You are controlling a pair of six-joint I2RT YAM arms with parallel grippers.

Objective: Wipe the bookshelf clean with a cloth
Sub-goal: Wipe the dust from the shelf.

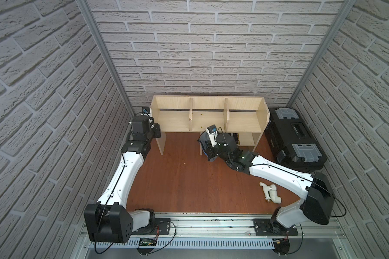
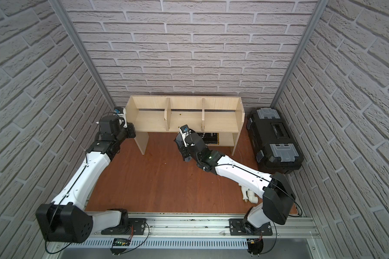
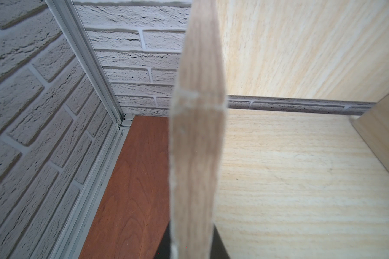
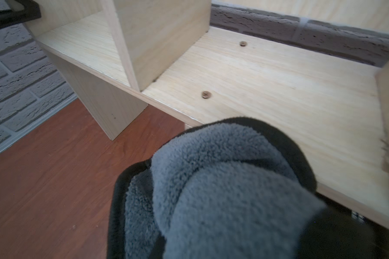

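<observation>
Nearest the base rail, a white pipe fitting [image 1: 271, 191] is lying on the brown tabletop [image 1: 184, 175], partly tucked under the right forearm. Further in, the right gripper [image 1: 208, 150] is pinching the cloth [image 1: 202, 143], with its jaws pressed together on the fabric. In the right wrist view the cloth [image 4: 211, 190] is bunching up with its grey face and black hem outward, and it is hiding the gripper completely. The cloth is hanging above the tabletop, right at the front edge of the middle compartment of the bookshelf [image 1: 243, 121]. Whether it is touching that board I cannot tell. Off to the side, the left gripper [image 1: 156, 131] is clamping the front edge of the bookshelf's left end panel. In the left wrist view its dark jaws are sitting tight on either side of the blurred board edge. The bookshelf is standing on its panel legs with its back against the brick wall [image 1: 211, 56]. A black toolbox [image 1: 295, 139] with grey latches is sitting just beside its right end.
</observation>
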